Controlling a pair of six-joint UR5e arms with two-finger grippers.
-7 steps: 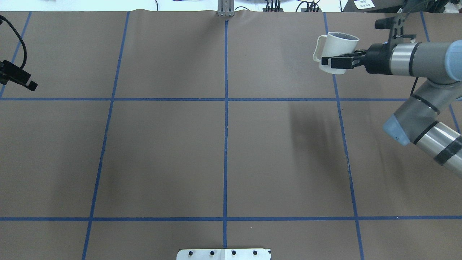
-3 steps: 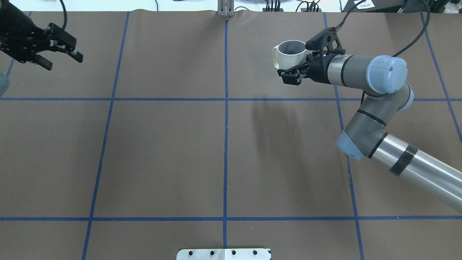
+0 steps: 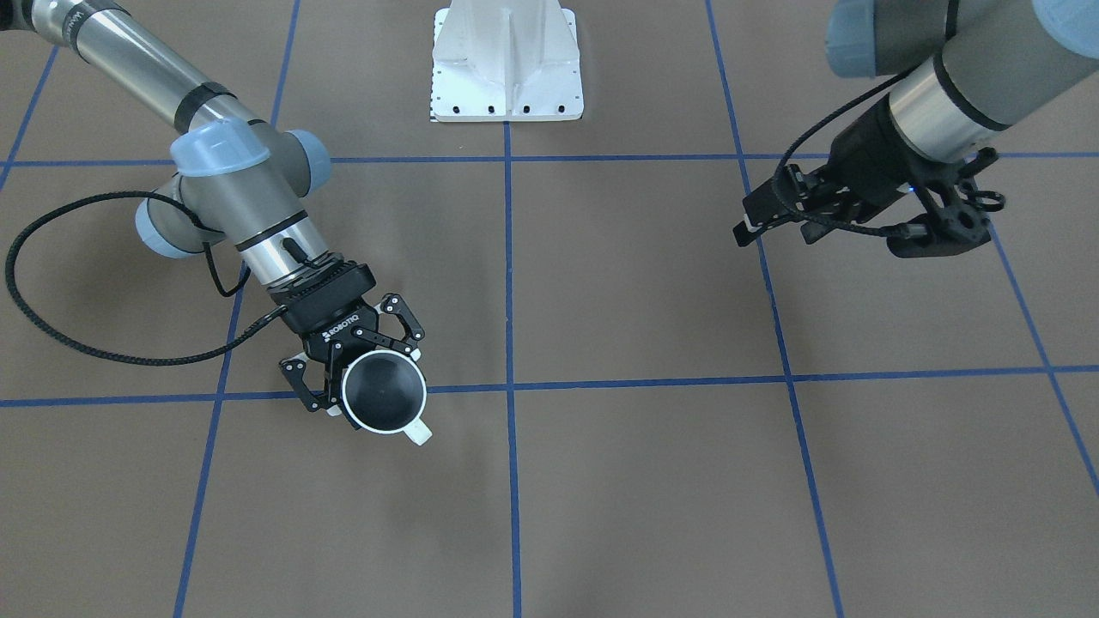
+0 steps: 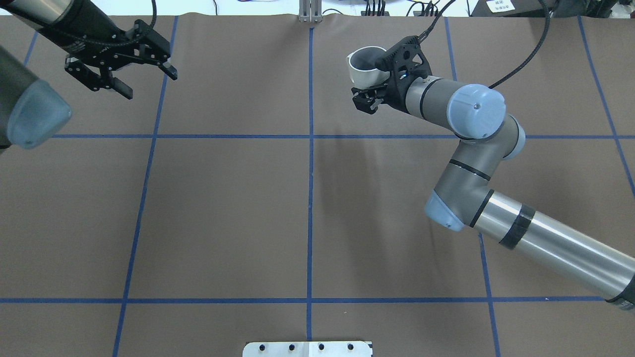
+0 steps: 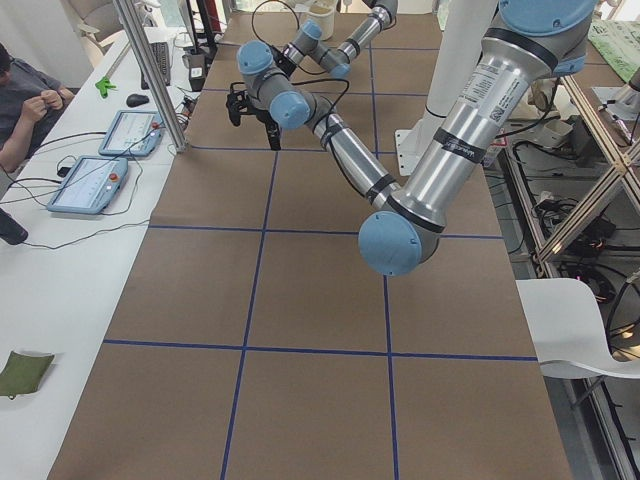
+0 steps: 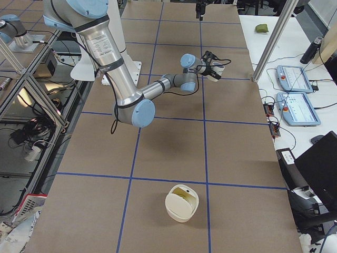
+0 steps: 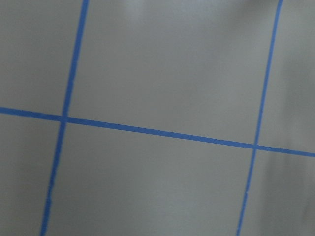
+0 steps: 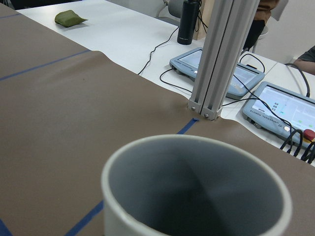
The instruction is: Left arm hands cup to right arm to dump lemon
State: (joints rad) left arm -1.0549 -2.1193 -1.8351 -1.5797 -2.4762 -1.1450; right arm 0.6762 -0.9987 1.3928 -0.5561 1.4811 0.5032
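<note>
The cup point(image 4: 361, 74), a white mug with a grey inside, stands upright in my right gripper point(image 4: 369, 89), which is shut on its sides above the far right-centre of the table. From the front point(image 3: 384, 393) and in the right wrist view point(image 8: 197, 196) the cup's inside looks empty. No lemon shows in the cup or on the table. My left gripper point(image 4: 149, 84) is open and empty above the far left, well apart from the cup. It also shows from the front point(image 3: 755, 225).
The brown table point(image 4: 223, 208) is marked with blue tape lines. A white tub point(image 6: 181, 203) with something pale yellow inside stands at the table's right end; I cannot tell what it holds. A metal post point(image 4: 310, 12) stands at the far edge. Tablets point(image 8: 285, 105) lie beyond.
My right arm has swung left from the table's right edge with the cup, which went from tilted to upright. My left arm has come in from the left edge, gripper open.
</note>
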